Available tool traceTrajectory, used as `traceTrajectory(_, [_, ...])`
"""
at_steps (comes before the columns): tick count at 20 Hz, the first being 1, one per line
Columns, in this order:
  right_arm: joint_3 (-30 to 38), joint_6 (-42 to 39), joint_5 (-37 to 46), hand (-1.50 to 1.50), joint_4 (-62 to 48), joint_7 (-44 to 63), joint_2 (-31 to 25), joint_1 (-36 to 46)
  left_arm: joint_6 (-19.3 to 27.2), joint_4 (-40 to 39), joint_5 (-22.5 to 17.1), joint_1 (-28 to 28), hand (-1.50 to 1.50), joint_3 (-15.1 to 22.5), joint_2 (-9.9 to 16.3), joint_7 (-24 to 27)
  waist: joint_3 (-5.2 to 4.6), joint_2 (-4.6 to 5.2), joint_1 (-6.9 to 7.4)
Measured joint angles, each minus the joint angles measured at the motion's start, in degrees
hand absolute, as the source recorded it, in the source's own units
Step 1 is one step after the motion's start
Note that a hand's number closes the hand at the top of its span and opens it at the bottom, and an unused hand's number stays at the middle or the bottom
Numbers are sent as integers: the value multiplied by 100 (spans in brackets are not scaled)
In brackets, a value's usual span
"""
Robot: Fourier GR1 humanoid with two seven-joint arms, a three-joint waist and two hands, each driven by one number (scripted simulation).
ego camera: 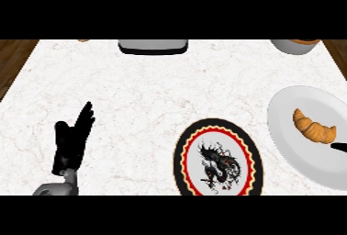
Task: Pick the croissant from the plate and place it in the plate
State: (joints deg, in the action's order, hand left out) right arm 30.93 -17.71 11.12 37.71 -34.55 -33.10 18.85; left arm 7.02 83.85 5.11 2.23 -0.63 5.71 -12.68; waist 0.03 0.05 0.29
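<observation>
A golden croissant [314, 126] lies on a plain white plate [298, 151] at the right edge of the counter. Just below the croissant, a black fingertip of my right hand [339, 147] pokes in from the right edge; the rest of that hand is out of view. To the left of the white plate sits a patterned plate [186, 161] with a black and red rim and a dark dragon figure in its middle; nothing lies on it. My left hand [72, 142] rests open at the lower left, fingers straight and pointing up.
A grey and black appliance [152, 47] stands at the counter's far edge, centre. A grey bowl [296, 46] sits at the far right corner. Dark wood floor shows beyond the counter's left and right edges.
</observation>
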Motion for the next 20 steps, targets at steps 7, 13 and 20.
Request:
traceTrajectory(7, [-130, 305, 62, -150, -646, -411, -232, 20, -75, 174, 32, -108, 0, -1, -7, -43, 1, 3, 9])
traceTrajectory(13, [-146, 395, 27, -150, -1141, -622, -535, 80, -73, 126, 64, -66, 0, -41, -45, -36, 2, 5, 6])
traceTrajectory(20, [-123, 527, 77, -150, -2001, -1065, -924, 232, -80, 245, 139, -138, 0, 24, -90, -77, 6, 15, 36])
